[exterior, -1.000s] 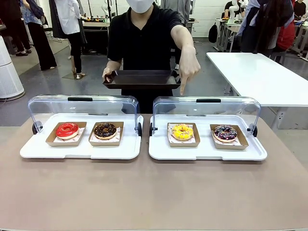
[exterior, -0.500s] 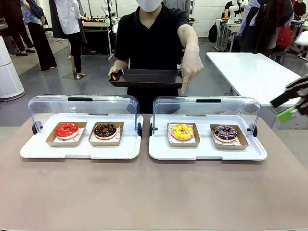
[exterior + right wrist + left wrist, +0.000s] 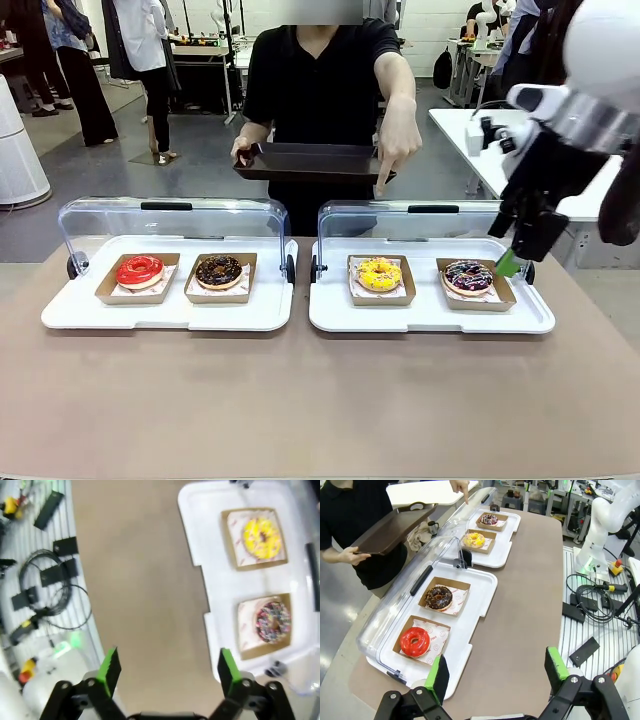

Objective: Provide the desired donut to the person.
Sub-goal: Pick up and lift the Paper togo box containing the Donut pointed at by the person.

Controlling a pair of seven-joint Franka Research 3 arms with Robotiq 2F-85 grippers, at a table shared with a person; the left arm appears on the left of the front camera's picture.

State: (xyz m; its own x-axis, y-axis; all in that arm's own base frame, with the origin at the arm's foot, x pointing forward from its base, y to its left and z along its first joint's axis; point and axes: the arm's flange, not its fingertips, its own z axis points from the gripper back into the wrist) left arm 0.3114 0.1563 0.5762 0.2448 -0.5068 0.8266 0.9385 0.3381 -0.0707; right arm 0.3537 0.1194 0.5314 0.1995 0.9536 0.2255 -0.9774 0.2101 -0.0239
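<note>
Your right gripper point(image 3: 512, 260) hangs wide open and empty over the right end of the white lidded plastic tray point(image 3: 430, 318). The yellow-iced ring donut point(image 3: 379, 273), below the person's pointing hand point(image 3: 396, 140), sits in that tray's left half. Reach leftward; this arm is nearer.

Person point(image 3: 318, 85) holding dark tray point(image 3: 305, 160), hand point(image 3: 398, 135) pointing down toward yellow donut point(image 3: 379, 272) — right claw point(image 3: 520, 257) near sprinkled donut point(image 3: 467, 276)

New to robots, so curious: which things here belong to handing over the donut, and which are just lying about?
Belonging: person, pointing hand, dark tray, yellow donut apparently pointed at, open right gripper.
Lying about: red donut, chocolate donut, sprinkled donut, white side table, floor cables.
</note>
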